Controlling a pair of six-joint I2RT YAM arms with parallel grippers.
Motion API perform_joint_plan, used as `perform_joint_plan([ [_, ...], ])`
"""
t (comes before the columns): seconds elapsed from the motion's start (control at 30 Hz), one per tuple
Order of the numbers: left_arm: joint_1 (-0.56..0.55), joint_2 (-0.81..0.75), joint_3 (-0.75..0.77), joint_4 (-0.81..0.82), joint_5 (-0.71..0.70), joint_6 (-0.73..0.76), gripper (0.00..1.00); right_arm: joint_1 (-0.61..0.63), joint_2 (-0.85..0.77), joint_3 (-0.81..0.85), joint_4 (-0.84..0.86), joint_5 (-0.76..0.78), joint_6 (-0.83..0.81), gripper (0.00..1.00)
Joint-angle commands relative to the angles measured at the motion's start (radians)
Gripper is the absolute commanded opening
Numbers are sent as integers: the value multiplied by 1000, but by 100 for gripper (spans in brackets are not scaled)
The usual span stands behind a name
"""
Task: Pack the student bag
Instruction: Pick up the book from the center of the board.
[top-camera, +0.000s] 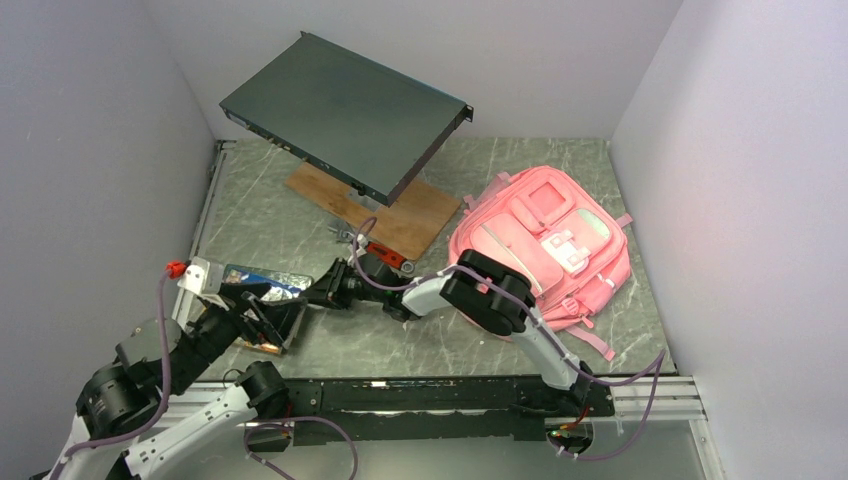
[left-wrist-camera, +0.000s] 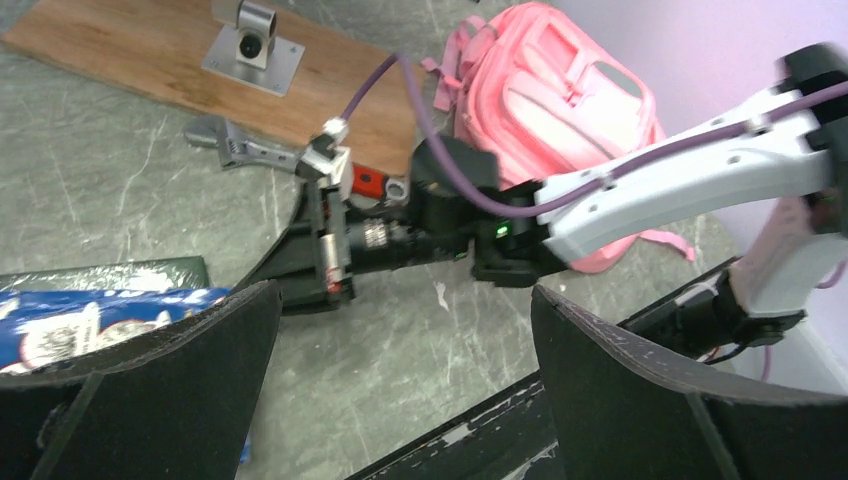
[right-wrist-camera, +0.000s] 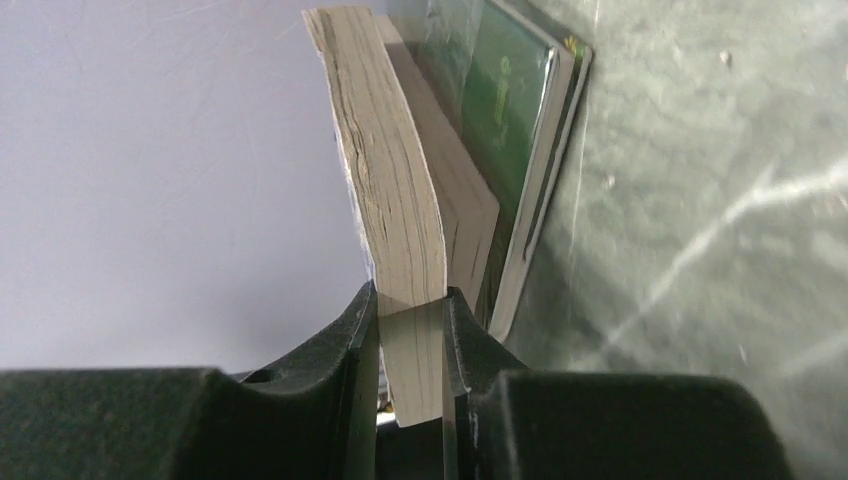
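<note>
The pink student bag (top-camera: 545, 235) lies flat at the right of the table, also seen in the left wrist view (left-wrist-camera: 555, 100). At least three books are stacked at the left, among them a thick one with a blue cover (top-camera: 262, 280) (left-wrist-camera: 90, 320) over a thin green one (right-wrist-camera: 510, 110). My right gripper (right-wrist-camera: 412, 305) reaches across to them and is shut on the thick book's page block (right-wrist-camera: 395, 200), whose near edge is lifted off the green book. My left gripper (left-wrist-camera: 400, 380) hovers high above the stack, open, with nothing between its fingers (left-wrist-camera: 640, 390).
A flat dark device (top-camera: 345, 115) stands tilted on a post over a wooden board (top-camera: 400, 215) at the back. A metal wrench (left-wrist-camera: 240, 150) with a red handle lies beside the board. Walls close in on three sides.
</note>
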Motion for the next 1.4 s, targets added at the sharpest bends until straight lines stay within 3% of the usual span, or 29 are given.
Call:
perform_joint_plan([
  [0.0,4,63,-23,-13,-39,-12,100,-23,-209,-87,19,-57,-17,0],
  [0.17,4,210,-7,-47,-33,8,99,-56,-390,-211,-121,-67,74,0],
  [0.33,4,368,-14,7,83,102,97,-67,-552,-250,-379,0,123,0],
  [0.43,-2,457,-27,49,129,147,94,-73,-611,-257,-447,41,149,0],
  [0.53,-56,495,-66,92,60,194,94,-81,-670,-266,-511,87,177,0],
  [0.67,-247,586,-67,63,-236,224,96,-95,-723,-280,-579,141,236,0],
  [0.73,-309,656,-54,54,-313,248,98,-101,-733,-276,-601,154,259,0],
  [0.87,-340,771,-39,24,-414,255,99,-103,-754,-276,-610,165,300,0],
  [1.03,-344,787,-95,108,-428,318,96,-105,-783,-255,-652,183,311,0],
  [1.17,-345,838,-86,129,-480,363,88,-104,-789,-249,-671,163,344,0],
  [1.37,-345,932,-54,93,-499,356,66,-99,-820,-242,-711,180,336,0],
])
